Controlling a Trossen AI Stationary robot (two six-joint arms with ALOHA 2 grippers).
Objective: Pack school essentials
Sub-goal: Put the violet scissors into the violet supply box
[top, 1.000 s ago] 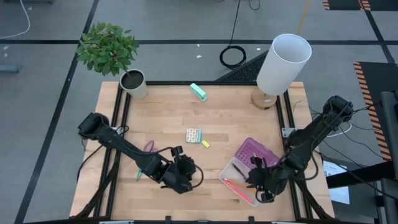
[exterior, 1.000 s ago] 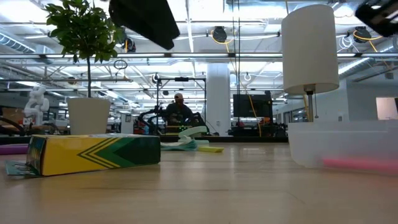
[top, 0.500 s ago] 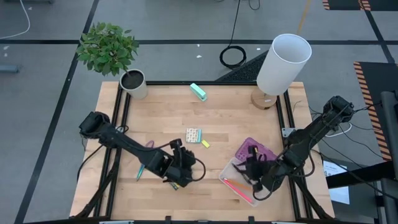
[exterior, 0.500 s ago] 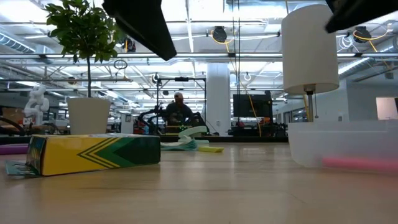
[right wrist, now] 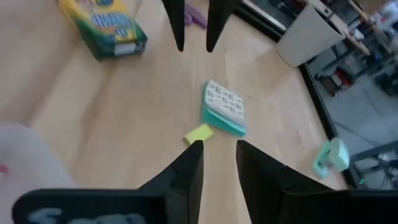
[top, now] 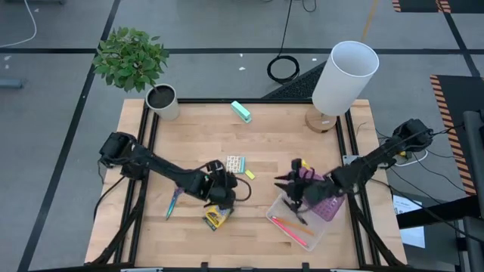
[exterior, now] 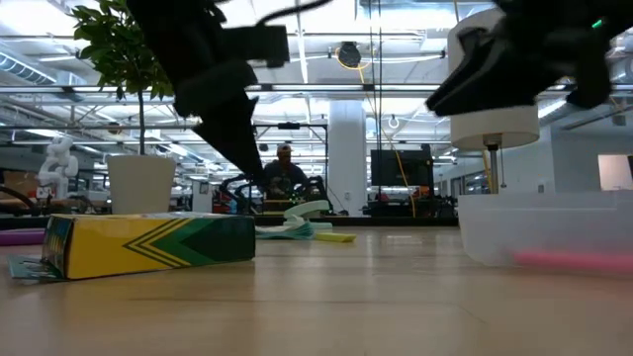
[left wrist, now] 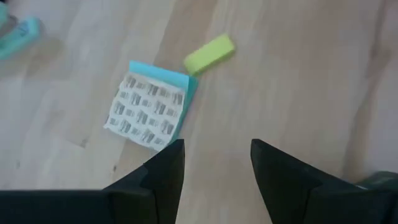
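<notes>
Meanwhile the clear plastic bin [top: 281,217] sits near-right. Green-yellow crayon box [top: 214,219] lies near-centre, small multicoloured card [top: 236,164] and tiny yellow eraser [top: 249,174] between both empty grippers — left gripper [left wrist: 214,162] and right gripper [right wrist: 217,152], fingers apart. Best descend squarely — one item.

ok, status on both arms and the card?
Left gripper open, empty, above table facing card. Right gripper open, empty, facing it from opposite side. Card flat, eraser beside it. Crayon box clear of both.
</notes>
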